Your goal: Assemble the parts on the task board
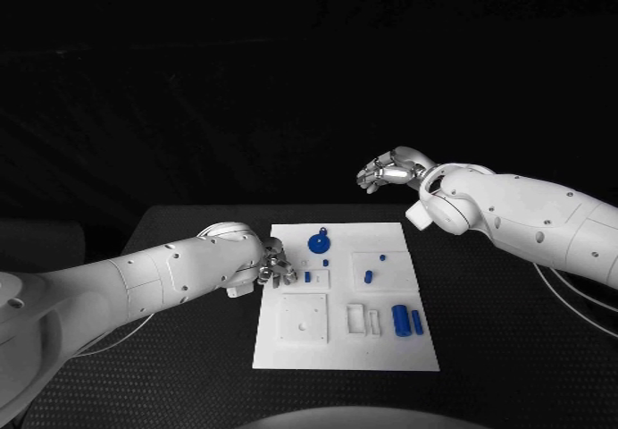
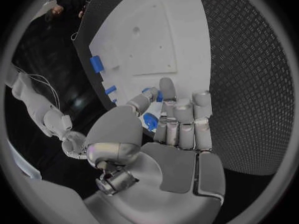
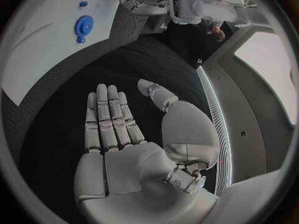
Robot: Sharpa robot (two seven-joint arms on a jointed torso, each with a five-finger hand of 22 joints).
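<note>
Left hand (image 1: pixel 273 266): over left edge of task board (image 1: pixel 338 353), pinched on small blue part (image 2: pixel 151 120) | Right hand (image 1: pixel 388 170): raised beyond board's far right corner, flat, fingers extended, nothing held | Other blue parts (image 1: pixel 407 320): lay on board, right of left hand | Nearer: left hand.

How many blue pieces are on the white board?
8 showing: a round one and a dot at the far end, three small ones mid-board, a peg by the left hand, two cylinders near right. The hand may hide more.
</note>
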